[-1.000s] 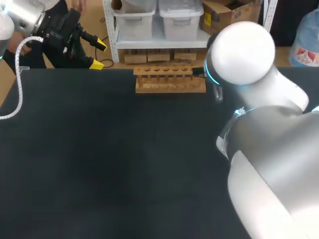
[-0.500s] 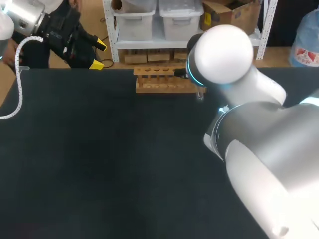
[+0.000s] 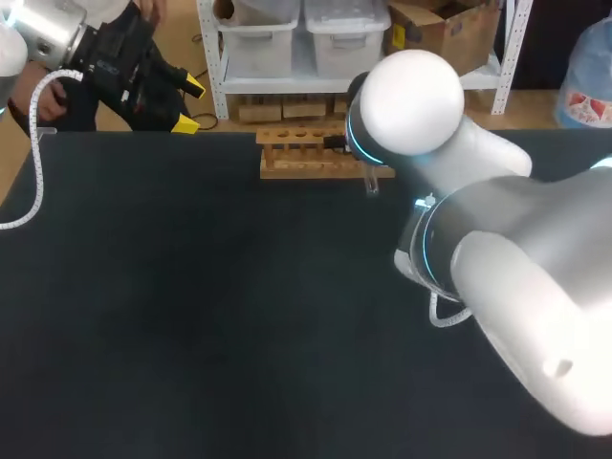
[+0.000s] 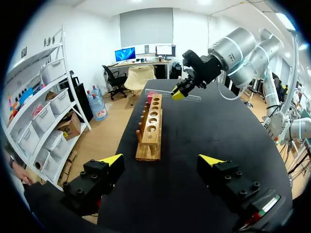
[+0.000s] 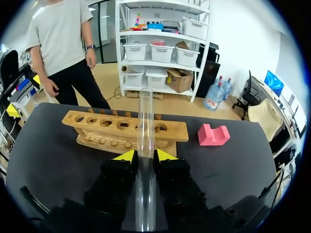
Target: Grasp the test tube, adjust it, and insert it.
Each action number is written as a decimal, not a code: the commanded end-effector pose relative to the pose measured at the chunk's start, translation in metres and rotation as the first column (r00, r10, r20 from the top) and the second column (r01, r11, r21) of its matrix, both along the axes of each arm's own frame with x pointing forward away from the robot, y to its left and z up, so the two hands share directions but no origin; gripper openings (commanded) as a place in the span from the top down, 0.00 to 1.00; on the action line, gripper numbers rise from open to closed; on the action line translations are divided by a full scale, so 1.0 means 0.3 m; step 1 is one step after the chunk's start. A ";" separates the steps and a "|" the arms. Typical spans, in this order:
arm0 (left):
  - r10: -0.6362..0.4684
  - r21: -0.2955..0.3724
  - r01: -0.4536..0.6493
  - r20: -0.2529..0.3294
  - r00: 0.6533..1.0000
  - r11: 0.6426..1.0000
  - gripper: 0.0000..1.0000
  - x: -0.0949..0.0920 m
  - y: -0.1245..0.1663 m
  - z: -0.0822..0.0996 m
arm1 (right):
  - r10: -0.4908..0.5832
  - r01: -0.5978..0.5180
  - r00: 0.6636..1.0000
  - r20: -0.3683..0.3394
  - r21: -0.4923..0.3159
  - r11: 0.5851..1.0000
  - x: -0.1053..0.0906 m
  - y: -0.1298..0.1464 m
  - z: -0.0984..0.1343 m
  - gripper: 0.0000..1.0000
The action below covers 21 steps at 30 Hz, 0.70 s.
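- Grip: the right gripper (image 5: pixel 146 155) is clenched on the test tube (image 5: pixel 144 116), with its yellow tips pressing the glass from two sides partway along its length.
- Long axis: the tube runs along the fingers rather than across them, pointing far toward the wooden rack (image 5: pixel 104 135). From the left wrist view it lies close to level, raised off the table by the rack's right end.
- Key relation: the holes (image 5: pixel 106 122) open upward while the tube lies nearly flat. I judge it must be swung upright over a hole before it can go down. I cannot tell which end of the tube is closed.
- Rack: it stands at the far edge of the table (image 3: pixel 191 306), with its long side running left to right.
- Arms: the right arm is already at the rack. The left gripper (image 3: pixel 186 105) hangs at the far left corner, well apart from the rack, its fingers spread wide and holding nothing.
- Room: bare black table lies near and left of the rack. A pink block (image 5: pixel 213 135) sits near its right end and looks like the one thing to clear when tilting. The table's far edge runs just behind the rack, leaving little margin there.
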<state>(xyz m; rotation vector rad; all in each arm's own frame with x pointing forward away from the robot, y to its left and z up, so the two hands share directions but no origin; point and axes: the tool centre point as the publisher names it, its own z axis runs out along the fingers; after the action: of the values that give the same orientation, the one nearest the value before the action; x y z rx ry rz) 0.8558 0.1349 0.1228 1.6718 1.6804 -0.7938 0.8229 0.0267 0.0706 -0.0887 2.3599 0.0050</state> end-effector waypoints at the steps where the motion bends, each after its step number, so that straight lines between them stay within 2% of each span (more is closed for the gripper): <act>1: 0.002 0.002 -0.002 0.003 1.000 1.000 0.00 -0.005 0.000 -0.001 | 0.000 0.000 1.000 -0.017 0.002 1.000 0.024 0.011 -0.014 1.00; 21: 0.002 0.002 -0.002 0.003 1.000 1.000 0.00 -0.005 0.000 -0.001 | -0.013 0.013 0.998 -0.064 0.010 1.000 0.047 0.019 -0.074 1.00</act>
<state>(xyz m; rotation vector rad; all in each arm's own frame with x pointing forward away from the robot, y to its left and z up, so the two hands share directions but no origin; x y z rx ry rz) 0.8558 0.1350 0.1228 1.6718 1.6804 -0.7938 0.8322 0.0308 0.0497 -0.0681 2.4044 0.0134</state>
